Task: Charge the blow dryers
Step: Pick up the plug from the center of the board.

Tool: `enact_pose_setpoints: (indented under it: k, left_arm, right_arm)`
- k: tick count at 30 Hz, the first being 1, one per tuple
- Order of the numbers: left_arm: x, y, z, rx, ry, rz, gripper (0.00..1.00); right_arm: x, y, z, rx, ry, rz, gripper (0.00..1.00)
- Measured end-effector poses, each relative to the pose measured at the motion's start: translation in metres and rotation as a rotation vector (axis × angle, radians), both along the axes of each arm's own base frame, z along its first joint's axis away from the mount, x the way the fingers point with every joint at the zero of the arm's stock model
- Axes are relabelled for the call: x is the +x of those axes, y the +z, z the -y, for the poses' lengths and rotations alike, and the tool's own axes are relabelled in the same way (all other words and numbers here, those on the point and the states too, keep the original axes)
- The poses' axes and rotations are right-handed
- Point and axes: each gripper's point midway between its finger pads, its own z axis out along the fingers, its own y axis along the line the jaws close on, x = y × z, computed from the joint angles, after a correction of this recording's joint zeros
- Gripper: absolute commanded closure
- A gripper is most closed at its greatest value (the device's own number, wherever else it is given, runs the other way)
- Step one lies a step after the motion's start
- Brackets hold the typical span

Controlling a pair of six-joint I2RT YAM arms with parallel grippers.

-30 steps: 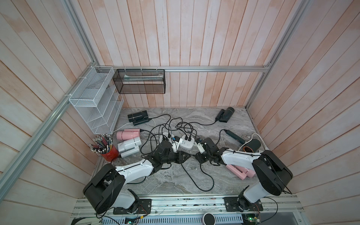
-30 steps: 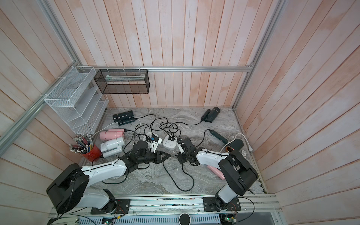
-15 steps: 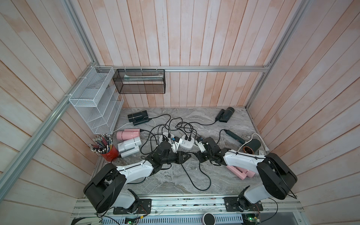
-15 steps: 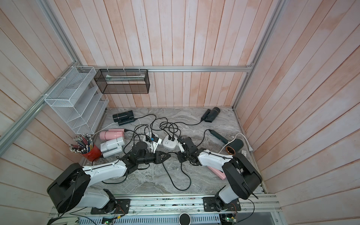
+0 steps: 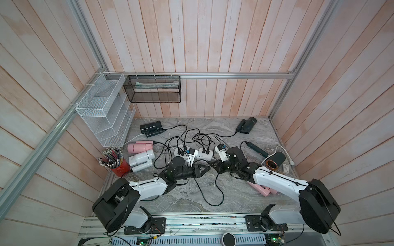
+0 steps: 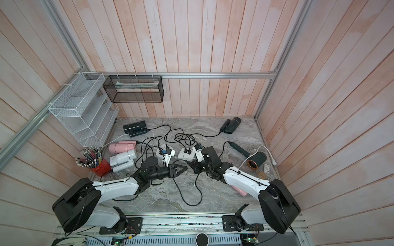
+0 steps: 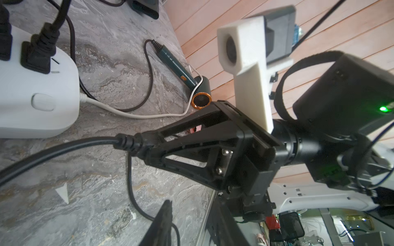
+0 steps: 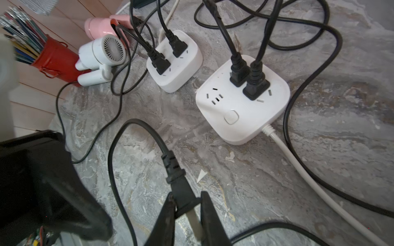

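The right end effector [image 8: 186, 202] is clamped on a black plug [image 8: 181, 187]. It grips the body so the metal prong [image 8: 193, 221] points back between the fingers. The nearer power strip [image 8: 213, 121] carries two plugs and has one free socket [image 8: 214, 97], which looks like the goal. The left end effector [image 5: 205, 169] points tip to tip at the right one, low over the surface [image 5: 234, 200]; whether its jaws pinch anything I cannot tell.

The blow dryers [image 5: 275, 159] lie round the edges with their cords drawn to the middle. A pink dryer [image 5: 139, 147] and a pale grey dryer [image 5: 142, 157] sit by the red pencil cup [image 5: 119, 168], and a second pink dryer [image 5: 260, 189] lies half under the right arm. Only the top views show that spread; only the right wrist view shows prong and free socket. The left wrist view gives the clamp side-on — the cord [image 7: 93, 141] trailing from the fingertips.
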Motion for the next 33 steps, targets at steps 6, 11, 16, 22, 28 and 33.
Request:
enact_pose_setpoints:
  k: [6,11,16,22,28,33]
  left_arm:
    - [0.004,0.004,-0.009,-0.063,0.033,-0.006,0.53]
    - [0.006,0.008,-0.012,-0.089,0.031,0.015,0.5]
    - [0.006,0.02,-0.011,-0.12,0.016,0.07,0.51]
    - [0.003,0.027,-0.01,-0.137,-0.004,0.104,0.55]
    - [0.004,0.035,-0.011,-0.164,-0.006,0.119,0.66]
    - [0.003,0.042,-0.011,-0.188,-0.012,0.128,0.74]
  right_arm:
    - [-0.002,0.03,0.002,0.123,0.036,-0.005,0.84]
    - [-0.014,0.05,-0.001,0.209,0.116,-0.016,0.85]
    - [-0.029,0.054,-0.007,0.253,0.199,-0.051,0.85]
    - [-0.043,0.055,-0.011,0.286,0.266,-0.082,0.85]
    - [-0.048,0.061,-0.014,0.315,0.305,-0.083,0.86]
    - [-0.049,0.063,-0.015,0.329,0.316,-0.084,0.86]
